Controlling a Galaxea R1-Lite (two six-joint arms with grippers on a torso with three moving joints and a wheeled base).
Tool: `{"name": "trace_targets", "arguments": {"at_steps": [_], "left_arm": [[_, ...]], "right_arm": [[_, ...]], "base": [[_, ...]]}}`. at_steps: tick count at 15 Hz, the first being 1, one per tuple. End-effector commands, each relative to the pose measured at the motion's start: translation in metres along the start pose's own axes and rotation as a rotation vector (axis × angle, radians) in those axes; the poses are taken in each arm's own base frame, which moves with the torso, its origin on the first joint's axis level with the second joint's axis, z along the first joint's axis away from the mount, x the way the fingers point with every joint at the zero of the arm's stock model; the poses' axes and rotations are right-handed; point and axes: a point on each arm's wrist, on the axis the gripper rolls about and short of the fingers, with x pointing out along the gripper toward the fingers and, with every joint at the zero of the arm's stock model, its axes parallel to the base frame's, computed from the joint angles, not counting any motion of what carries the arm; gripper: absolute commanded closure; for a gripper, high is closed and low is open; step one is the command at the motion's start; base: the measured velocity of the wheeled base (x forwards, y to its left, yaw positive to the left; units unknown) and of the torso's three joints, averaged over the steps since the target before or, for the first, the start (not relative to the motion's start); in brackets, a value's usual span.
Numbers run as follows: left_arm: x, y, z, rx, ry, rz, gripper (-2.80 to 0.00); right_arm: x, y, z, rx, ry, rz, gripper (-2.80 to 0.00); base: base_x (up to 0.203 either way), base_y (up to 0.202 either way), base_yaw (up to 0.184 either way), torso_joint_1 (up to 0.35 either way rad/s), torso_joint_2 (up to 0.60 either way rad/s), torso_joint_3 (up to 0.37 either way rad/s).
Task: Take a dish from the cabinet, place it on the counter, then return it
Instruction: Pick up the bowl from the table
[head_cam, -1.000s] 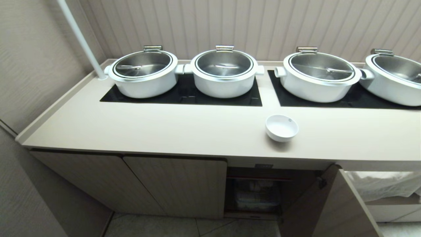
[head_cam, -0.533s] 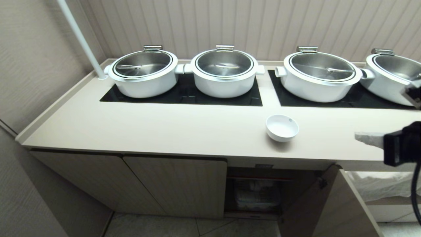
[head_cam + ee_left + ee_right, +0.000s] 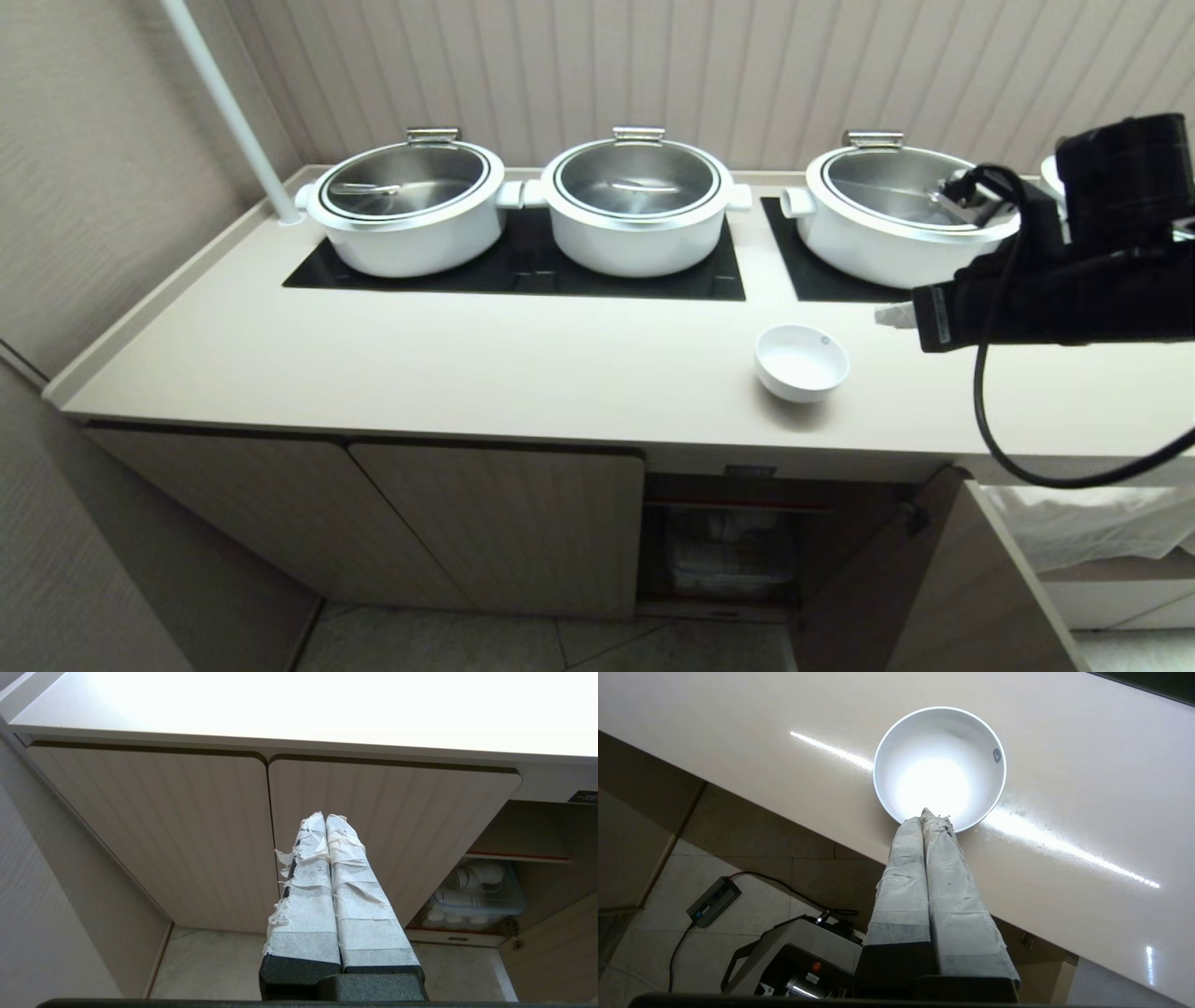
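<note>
The dish (image 3: 801, 362), a small white bowl, stands upright and empty on the counter (image 3: 467, 364), near its front edge. My right gripper (image 3: 892, 315) hovers just right of it, shut with nothing held; in the right wrist view its taped tips (image 3: 930, 814) overlap the near rim of the dish (image 3: 939, 765). Below the counter, the cabinet (image 3: 504, 523) has one door (image 3: 943, 597) swung open under the dish. My left gripper (image 3: 325, 817) is shut and empty, low in front of the closed cabinet doors (image 3: 187, 826).
Big white pots (image 3: 408, 210) (image 3: 639, 205) (image 3: 901, 215) with glass lids sit on black hob panels (image 3: 523, 275) behind the dish. A white pole (image 3: 229, 112) stands at the back left corner. A clear bin (image 3: 472, 891) of white items fills the open compartment. A power adapter (image 3: 713, 901) lies on the floor.
My right arm has come into the head view from the right, moving left toward the dish. The dish and the left arm have stayed still.
</note>
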Motion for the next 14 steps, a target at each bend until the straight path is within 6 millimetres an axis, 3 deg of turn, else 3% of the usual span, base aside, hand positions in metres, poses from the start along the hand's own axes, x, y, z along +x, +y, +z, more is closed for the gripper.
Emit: {"name": "trace_targets", "arguments": {"at_steps": [1,6,10,11,14], "left_arm": [[0.000,0.000,0.000,-0.001,0.000,0.000,0.00],[0.000,0.000,0.000,-0.001,0.000,-0.001,0.00],[0.000,0.000,0.000,-0.001,-0.001,-0.001,0.00],[0.000,0.000,0.000,-0.001,-0.001,-0.001,0.00],[0.000,0.000,0.000,-0.001,0.000,-0.001,0.00]], "right_arm": [[0.026,-0.005,0.012,0.013,0.089,-0.005,0.00],[0.036,-0.014,0.034,0.067,0.319,-0.029,0.00],[0.056,-0.023,0.018,0.155,0.488,-0.134,0.00],[0.056,-0.027,0.018,0.172,0.488,-0.150,-2.80],[0.061,-0.033,0.014,0.187,0.498,-0.161,-2.80]], "base": [[0.000,0.000,0.000,0.000,0.00,0.000],[0.000,0.000,0.000,0.000,0.00,0.000],[0.000,0.000,0.000,0.000,0.00,0.000],[0.000,0.000,0.000,0.000,0.00,0.000],[0.000,0.000,0.000,0.000,0.00,0.000]]}}
